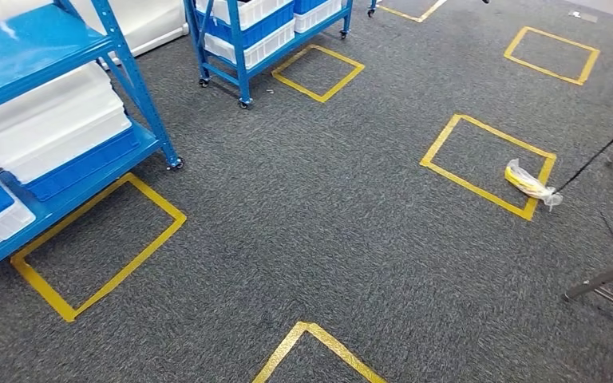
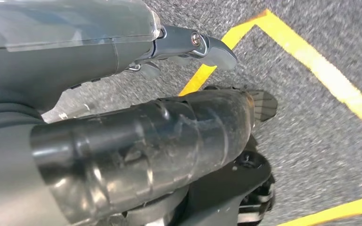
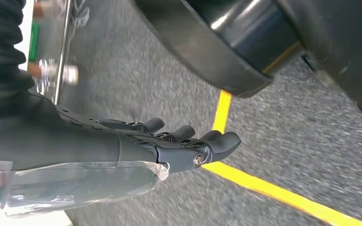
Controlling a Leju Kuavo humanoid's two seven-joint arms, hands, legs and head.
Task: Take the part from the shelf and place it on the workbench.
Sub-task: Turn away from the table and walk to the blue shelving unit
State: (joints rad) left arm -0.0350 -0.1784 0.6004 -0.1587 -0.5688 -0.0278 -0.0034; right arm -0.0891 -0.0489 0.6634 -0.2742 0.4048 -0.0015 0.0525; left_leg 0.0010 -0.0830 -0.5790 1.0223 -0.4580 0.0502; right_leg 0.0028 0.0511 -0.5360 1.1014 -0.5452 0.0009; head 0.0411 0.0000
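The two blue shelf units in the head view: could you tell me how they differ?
The near shelf unit stands at the left edge, cut off by the frame; the far shelf unit stands further back, near the top centre. The near one holds a stack of white trays on a blue one; the far one holds white crates. Both have blue frames on castors.

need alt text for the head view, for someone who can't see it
Grey carpet floor marked with yellow tape squares, seen from above. Blue wheeled shelves on the left and at the top hold white and blue bins. A small clear bag with something yellow inside lies on the tape edge of a square at right.
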